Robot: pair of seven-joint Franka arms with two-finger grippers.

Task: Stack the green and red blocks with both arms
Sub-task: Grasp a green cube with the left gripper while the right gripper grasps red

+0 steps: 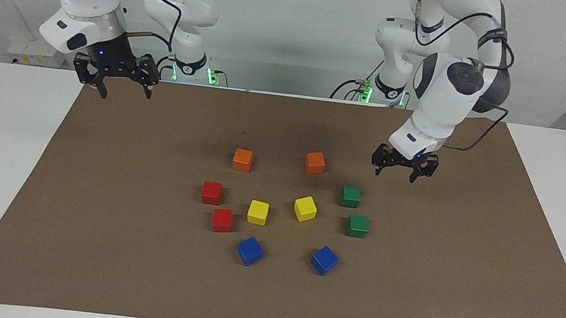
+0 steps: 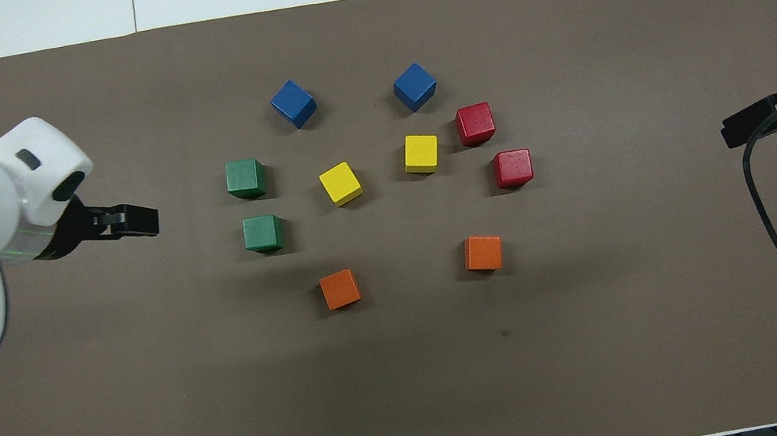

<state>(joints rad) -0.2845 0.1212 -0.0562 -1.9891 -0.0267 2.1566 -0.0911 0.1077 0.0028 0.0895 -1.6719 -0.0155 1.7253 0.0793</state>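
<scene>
Brown mat (image 1: 89, 243) holds two green blocks (image 1: 351, 196) toward the left arm's end, two red blocks (image 1: 211, 192) toward the right's. Left gripper (image 1: 395, 173) and right gripper (image 1: 125, 92) hang released, empty.

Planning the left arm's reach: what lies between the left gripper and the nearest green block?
Nothing: bare brown mat separates the open left gripper from the green block nearer the robots, clearest in the overhead view.

No text, label, brand or number can be read anywhere.
</scene>
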